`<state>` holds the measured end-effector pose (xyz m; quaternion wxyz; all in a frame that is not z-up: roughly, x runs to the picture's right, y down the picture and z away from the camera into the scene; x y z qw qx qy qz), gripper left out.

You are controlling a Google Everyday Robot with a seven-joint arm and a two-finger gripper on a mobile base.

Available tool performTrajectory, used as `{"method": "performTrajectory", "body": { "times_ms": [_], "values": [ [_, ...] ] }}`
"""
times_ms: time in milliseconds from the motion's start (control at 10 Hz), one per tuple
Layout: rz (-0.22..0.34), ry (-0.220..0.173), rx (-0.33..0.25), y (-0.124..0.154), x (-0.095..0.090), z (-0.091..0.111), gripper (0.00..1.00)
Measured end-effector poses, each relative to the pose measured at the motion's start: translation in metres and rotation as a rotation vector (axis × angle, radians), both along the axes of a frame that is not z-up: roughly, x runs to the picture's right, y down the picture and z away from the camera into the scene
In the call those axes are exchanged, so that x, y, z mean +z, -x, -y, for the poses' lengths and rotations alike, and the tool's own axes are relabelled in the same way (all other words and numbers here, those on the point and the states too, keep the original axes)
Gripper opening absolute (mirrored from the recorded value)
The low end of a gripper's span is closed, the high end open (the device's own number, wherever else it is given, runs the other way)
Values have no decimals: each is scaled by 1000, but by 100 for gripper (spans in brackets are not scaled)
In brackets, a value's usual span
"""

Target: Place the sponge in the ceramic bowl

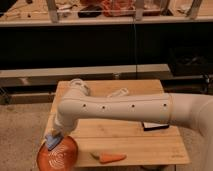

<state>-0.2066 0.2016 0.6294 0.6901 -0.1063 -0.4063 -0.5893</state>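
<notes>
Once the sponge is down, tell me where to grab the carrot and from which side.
Probably grip the carrot across its orange middle, from straight above: it lies flat on the table, long axis left-right, so the narrow width faces up. The end effector holds the sponge above the ceramic bowl.

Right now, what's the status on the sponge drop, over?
Gripper well above left front of table, jaws shut on sponge. Sponge over ceramic bowl, not yet released. Carrot beside bowl, clear of path.
</notes>
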Motion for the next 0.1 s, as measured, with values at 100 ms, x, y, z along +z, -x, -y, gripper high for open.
{"method": "performTrajectory", "body": {
  "times_ms": [100],
  "values": [
    [3, 4, -1, 1, 1, -1, 0]
  ]
}}
